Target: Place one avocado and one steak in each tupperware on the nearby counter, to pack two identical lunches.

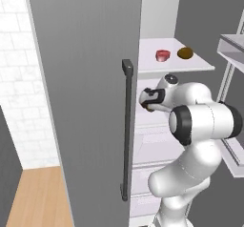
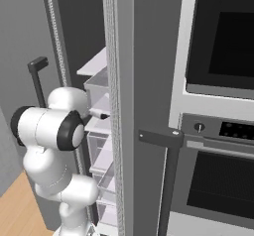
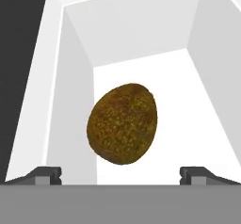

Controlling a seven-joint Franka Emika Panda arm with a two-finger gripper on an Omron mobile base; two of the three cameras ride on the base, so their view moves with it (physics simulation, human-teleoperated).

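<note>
Avocado (image 3: 122, 123) sits ahead of my spread, empty gripper (image 3: 120, 173) inside the fridge; another avocado (image 1: 185, 53) and steak (image 1: 162, 55) remain shelved, so I judge nothing packed.

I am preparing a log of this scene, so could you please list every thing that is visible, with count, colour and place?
avocado: one, dark brown, on a white surface just ahead of the pincer in the hand view.
second avocado: one, brown, on the upper fridge shelf.
steak: one, red-pink, on the same shelf, left of that avocado.
fridge shelf: one, white, upper part of the open fridge.
fridge doors: two, grey, open, each with a dark bar handle.
drawers: several, clear, stacked inside the fridge.
oven: one, black and silver, right of the fridge.
floor: light wood, lower left.
pincer: one, dark tips, open, before the avocado.
</note>
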